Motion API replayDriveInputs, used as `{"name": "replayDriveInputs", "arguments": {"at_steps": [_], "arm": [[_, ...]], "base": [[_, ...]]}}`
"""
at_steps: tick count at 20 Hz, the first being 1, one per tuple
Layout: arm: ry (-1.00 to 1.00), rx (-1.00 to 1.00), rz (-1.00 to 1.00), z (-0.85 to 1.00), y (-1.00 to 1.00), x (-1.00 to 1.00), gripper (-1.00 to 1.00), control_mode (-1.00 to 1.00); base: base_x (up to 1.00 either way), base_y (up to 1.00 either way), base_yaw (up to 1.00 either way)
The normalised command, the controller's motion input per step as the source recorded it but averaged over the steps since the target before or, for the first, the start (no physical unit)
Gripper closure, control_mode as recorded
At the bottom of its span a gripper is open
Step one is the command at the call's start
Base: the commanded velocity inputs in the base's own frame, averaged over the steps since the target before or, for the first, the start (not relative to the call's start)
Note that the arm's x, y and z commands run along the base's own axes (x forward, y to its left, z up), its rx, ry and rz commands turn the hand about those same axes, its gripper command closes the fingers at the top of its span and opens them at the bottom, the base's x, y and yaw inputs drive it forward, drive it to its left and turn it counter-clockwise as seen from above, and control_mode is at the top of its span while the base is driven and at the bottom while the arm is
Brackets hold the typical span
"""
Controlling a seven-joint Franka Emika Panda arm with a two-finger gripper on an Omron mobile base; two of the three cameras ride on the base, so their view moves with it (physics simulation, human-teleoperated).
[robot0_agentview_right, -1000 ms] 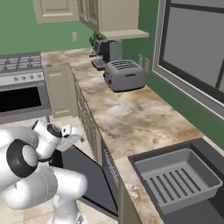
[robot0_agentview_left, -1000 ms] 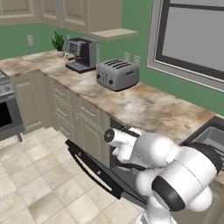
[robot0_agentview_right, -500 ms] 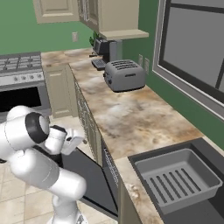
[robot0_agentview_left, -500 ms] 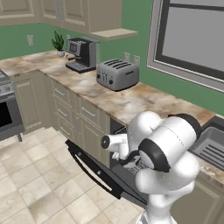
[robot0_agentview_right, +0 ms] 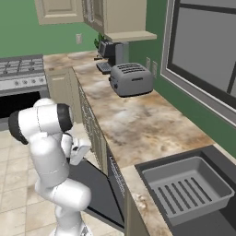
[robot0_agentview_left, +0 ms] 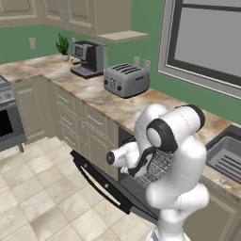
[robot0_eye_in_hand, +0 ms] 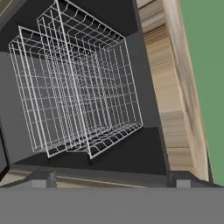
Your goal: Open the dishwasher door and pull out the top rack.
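Observation:
The dishwasher door (robot0_agentview_left: 123, 187) lies folded down and open, its long black bar handle (robot0_agentview_left: 96, 180) along the outer edge; it also appears as a dark panel (robot0_agentview_right: 94, 189) beside my arm. The top rack (robot0_eye_in_hand: 116, 87), a silver wire basket, sits inside the dark cavity on the side nearer the countertop, with a second wire basket overlapping it. A patch of rack mesh (robot0_agentview_left: 159, 165) shows behind my forearm. My gripper (robot0_eye_in_hand: 111, 179) faces the cavity from outside, above the door. It is open, its fingertips (robot0_eye_in_hand: 41, 178) far apart, holding nothing and clear of the rack.
A toaster (robot0_agentview_left: 126, 80) and a coffee machine (robot0_agentview_left: 87, 57) stand on the marble counter (robot0_agentview_right: 138, 124). The ribbed grey sink basin (robot0_agentview_right: 186, 189) is to the right. An oven (robot0_agentview_left: 7, 122) stands at the far left. Tiled floor (robot0_agentview_left: 37, 197) spreads in front of the door.
My arm has risen from a low crouch to upright, and the hand has turned to face the dishwasher cavity. The door stays down.

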Motion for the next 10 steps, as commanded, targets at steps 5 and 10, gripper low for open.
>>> {"name": "replayDriveInputs", "arguments": {"at_steps": [5, 10], "arm": [[0.0, -0.06, 0.0, -0.15, -0.12, 0.39, -1.0, -1.0], [0.02, -0.03, 0.0, -0.21, -0.17, 0.42, -1.0, -1.0]], "base": [[0.0, 0.0, 0.0], [0.0, 0.0, 0.0]]}}
